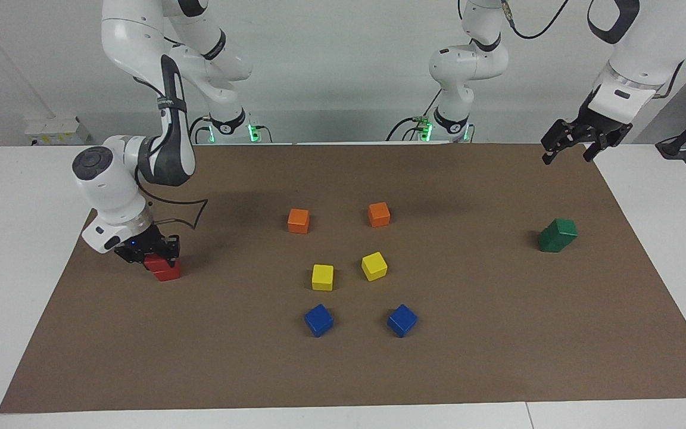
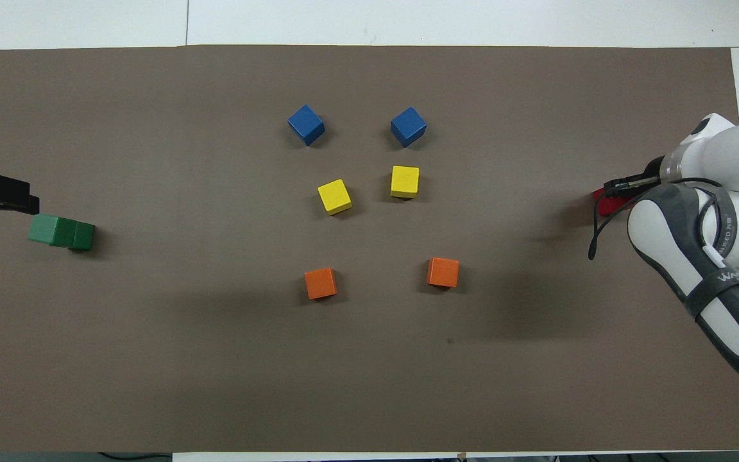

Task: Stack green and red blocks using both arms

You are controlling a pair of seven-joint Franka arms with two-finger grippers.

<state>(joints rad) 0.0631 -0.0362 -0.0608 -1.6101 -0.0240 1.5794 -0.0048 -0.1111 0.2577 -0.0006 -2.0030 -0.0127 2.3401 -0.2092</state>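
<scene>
— At the right arm's end of the table (image 1: 343, 369), the right claw (image 1: 153, 255) sits low around the top of the two red blocks (image 1: 167, 271). It is opening, letting go.
— And the green blocks (image 1: 557, 235)?
— Piled at the left arm's end. The left claw (image 1: 575, 146) hangs wide open, waiting. The blocks look hard, light and slick, so pinching two flat sides seems best.
</scene>
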